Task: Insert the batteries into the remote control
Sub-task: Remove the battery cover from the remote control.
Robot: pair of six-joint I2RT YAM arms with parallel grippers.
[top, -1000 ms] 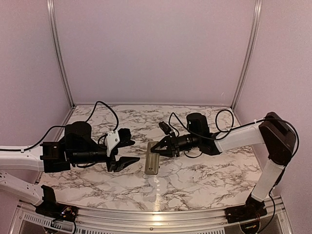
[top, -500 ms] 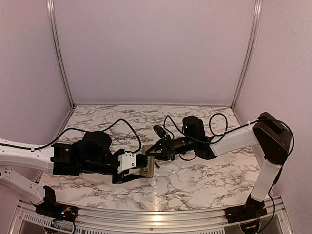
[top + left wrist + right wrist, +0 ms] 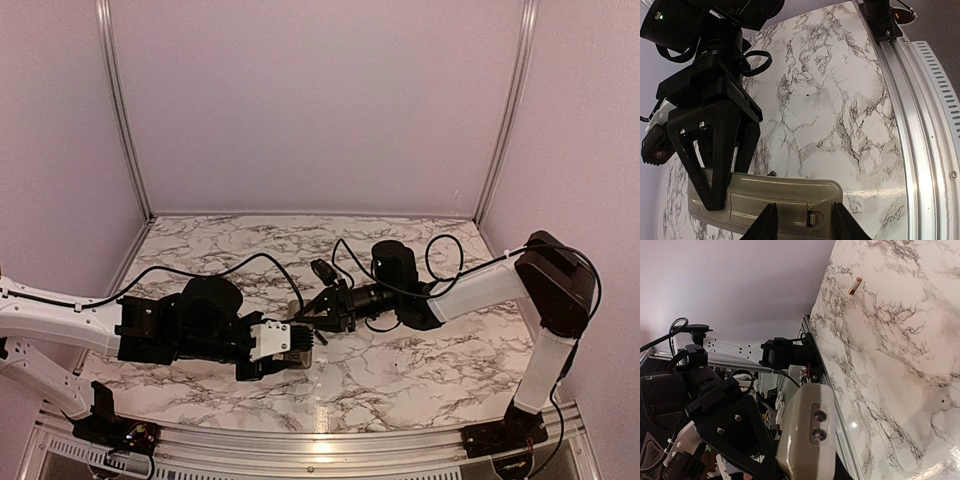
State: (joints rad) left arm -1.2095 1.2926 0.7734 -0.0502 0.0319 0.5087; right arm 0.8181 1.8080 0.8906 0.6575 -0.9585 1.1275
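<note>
The remote control (image 3: 785,197) shows its grey-beige back with the battery cover and latch. My right gripper (image 3: 318,322) is shut on one end of it; its black fingers (image 3: 715,160) clamp that end in the left wrist view. The remote's end face (image 3: 807,435) with two small holes fills the bottom of the right wrist view. My left gripper (image 3: 806,225) is open, its two fingertips spread just over the cover near the latch. One battery (image 3: 855,286) lies alone on the marble, close to both grippers. No other battery shows.
The marble table (image 3: 400,370) is walled at the back and both sides. A metal rail (image 3: 920,125) runs along its near edge. My left gripper (image 3: 292,345) and the right one meet close together at mid-table, with cables looping behind both arms.
My left arm has swung right, from about a hand's width away to right at the remote. My right gripper has shifted slightly left with the remote's end in it.
</note>
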